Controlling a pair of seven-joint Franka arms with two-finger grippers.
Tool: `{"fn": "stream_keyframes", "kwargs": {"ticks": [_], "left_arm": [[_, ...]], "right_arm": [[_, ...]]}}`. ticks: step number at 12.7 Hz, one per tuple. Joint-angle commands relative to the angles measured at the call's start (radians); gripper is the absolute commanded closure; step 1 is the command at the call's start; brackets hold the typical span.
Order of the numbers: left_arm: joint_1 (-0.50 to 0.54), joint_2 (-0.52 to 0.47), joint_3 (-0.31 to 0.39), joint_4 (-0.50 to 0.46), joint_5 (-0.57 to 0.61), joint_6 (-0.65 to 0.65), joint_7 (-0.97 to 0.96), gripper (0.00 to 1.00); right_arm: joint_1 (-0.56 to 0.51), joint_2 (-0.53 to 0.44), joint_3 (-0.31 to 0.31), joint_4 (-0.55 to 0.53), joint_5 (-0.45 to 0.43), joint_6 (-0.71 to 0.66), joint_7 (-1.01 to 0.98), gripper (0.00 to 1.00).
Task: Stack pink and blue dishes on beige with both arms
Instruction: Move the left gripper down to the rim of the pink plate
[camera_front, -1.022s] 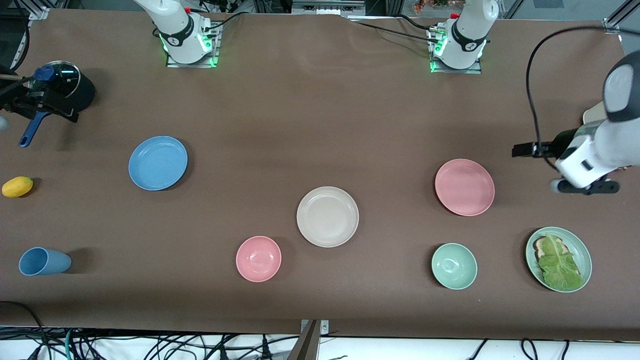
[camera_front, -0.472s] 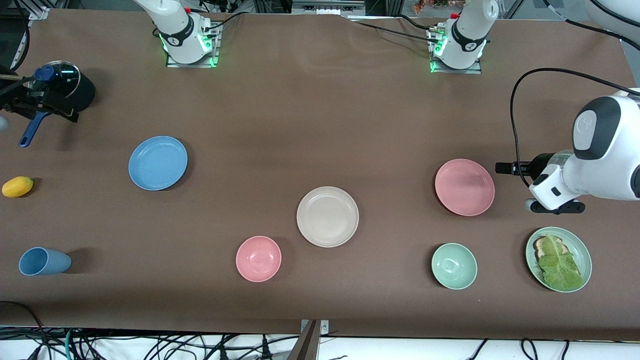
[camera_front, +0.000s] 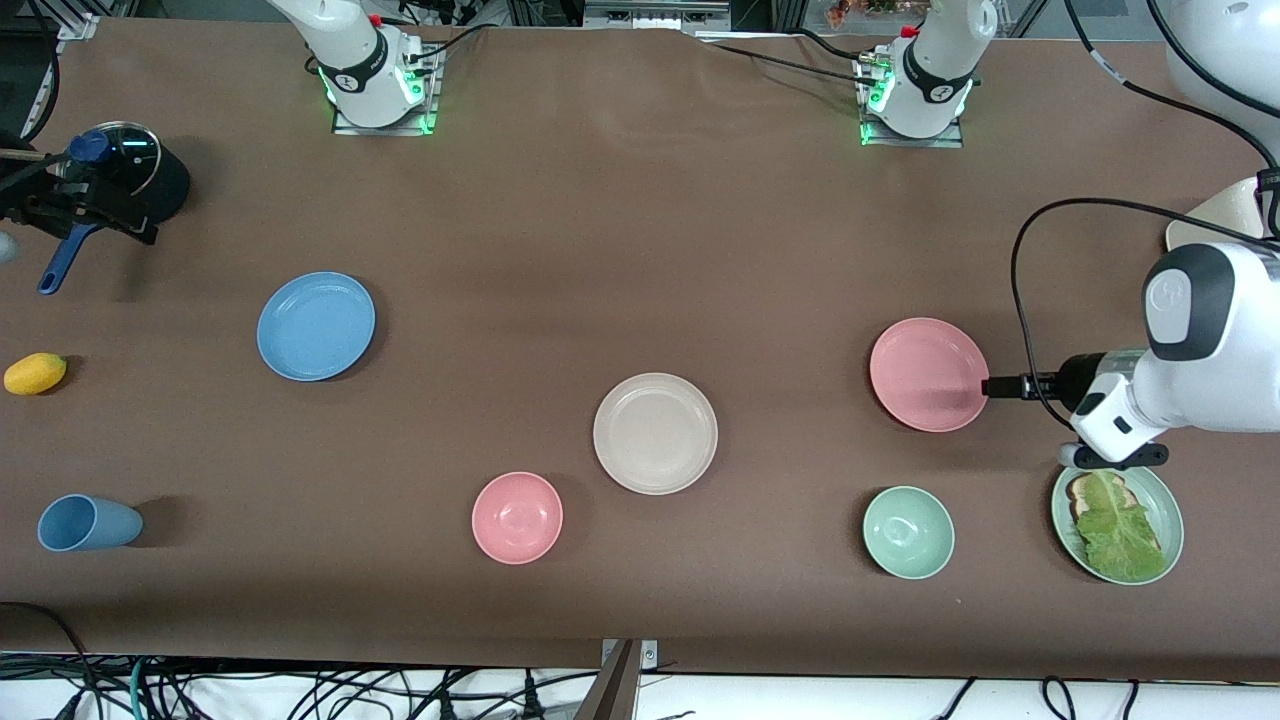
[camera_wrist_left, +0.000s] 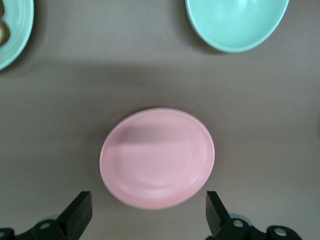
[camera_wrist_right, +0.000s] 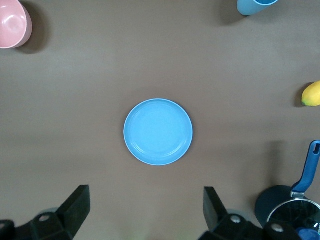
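Spreading wide, the left pair of jaws is lining up on its plate.

Left gripper (camera_wrist_left: 148, 212) is hanging open at the pink plate (camera_front: 929, 374)'s rim, having swung in from the table's end; right gripper (camera_wrist_right: 145, 210), also open, is hovering by the dark pan. Beige plate (camera_front: 655, 433) is lying between both, nearer the camera, awaiting them.

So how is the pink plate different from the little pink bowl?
The pink plate is wide, flat and shallow; the pink bowl is smaller across and deeper. The plate lies toward the left arm's end of the table, farther from the front camera, with the left pincer open at its rim; the bowl sits nearer that camera, beside the beige plate, with no pincer near it. Both are round, pink and empty.
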Motion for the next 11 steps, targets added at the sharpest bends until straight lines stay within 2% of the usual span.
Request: {"fn": "stream_keyframes", "kwargs": {"ticks": [1, 3, 9, 11], "left_arm": [[0.064, 0.036, -0.003, -0.020, -0.100, 0.081, 0.154, 0.00], [0.097, 0.057, -0.003, -0.049, -0.180, 0.142, 0.273, 0.00], [0.134, 0.056, -0.003, -0.176, -0.311, 0.276, 0.441, 0.00], [0.137, 0.041, -0.003, -0.227, -0.322, 0.306, 0.484, 0.00]], "right_arm": [[0.006, -0.004, -0.006, 0.005, 0.006, -0.012, -0.006, 0.00], [0.006, -0.004, -0.006, 0.005, 0.006, -0.012, -0.006, 0.00], [0.006, -0.004, -0.006, 0.006, 0.006, -0.024, -0.006, 0.00], [0.006, -0.004, -0.006, 0.006, 0.006, -0.024, -0.007, 0.00]]}}
